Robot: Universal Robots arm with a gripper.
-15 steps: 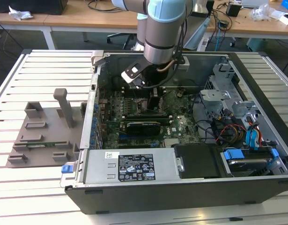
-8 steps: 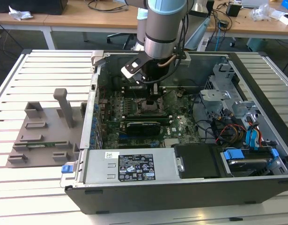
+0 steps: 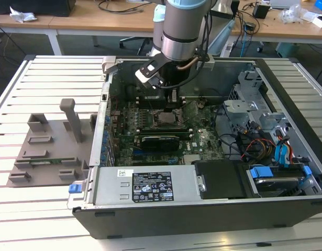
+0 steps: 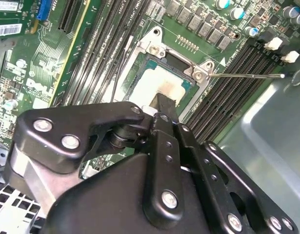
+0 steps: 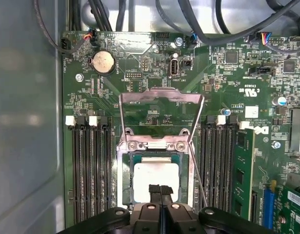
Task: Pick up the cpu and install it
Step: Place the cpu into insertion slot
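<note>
Pincer [image 5: 160,189], closed, sits directly over the cpu [image 5: 152,173] in its socket [image 5: 154,145].

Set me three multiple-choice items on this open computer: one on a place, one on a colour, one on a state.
1. Where does the cpu lie?
A. In the socket on the board
B. On the floor
C. In a drawer

2. What colour is the board?
A. Red
B. Green
C. White

3. How does the socket's metal frame stand?
A. Clamped flat over the cpu
B. Taken away
C. Swung up, open

Answers: 1 A, the pale chip sits inside the socket; 2 B, green shows all around the socket; 3 C, the frame stands raised and leaves the cpu uncovered.
</note>
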